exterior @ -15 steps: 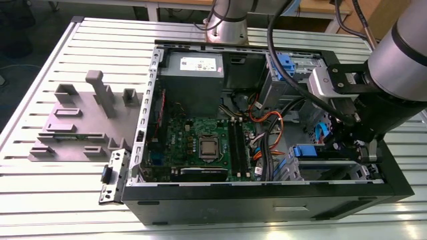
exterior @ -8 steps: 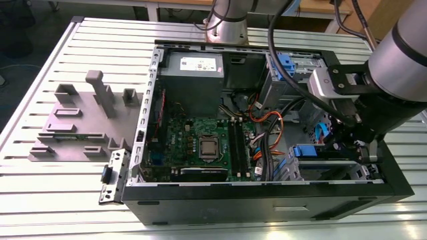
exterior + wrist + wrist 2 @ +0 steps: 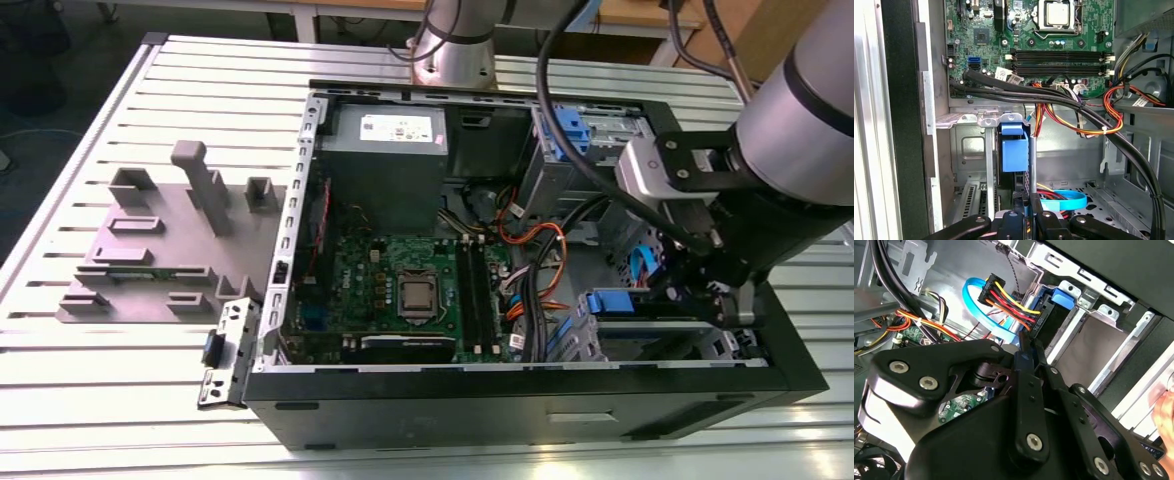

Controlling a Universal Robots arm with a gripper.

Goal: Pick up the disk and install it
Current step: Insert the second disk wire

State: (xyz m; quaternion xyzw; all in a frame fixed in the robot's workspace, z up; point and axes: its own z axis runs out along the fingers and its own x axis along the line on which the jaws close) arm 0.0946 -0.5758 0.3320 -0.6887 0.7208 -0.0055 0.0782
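Edgewise, the disk: blue rails, dark body, in its bay.

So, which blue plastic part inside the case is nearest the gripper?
The lower blue part in the exterior view, right beside the gripper; the other blue part sits higher up.

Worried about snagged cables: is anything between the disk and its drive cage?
Nothing visible does: the disk sits edge-on in the drive cage. The blue data cable and coloured wire bundle run beside it.
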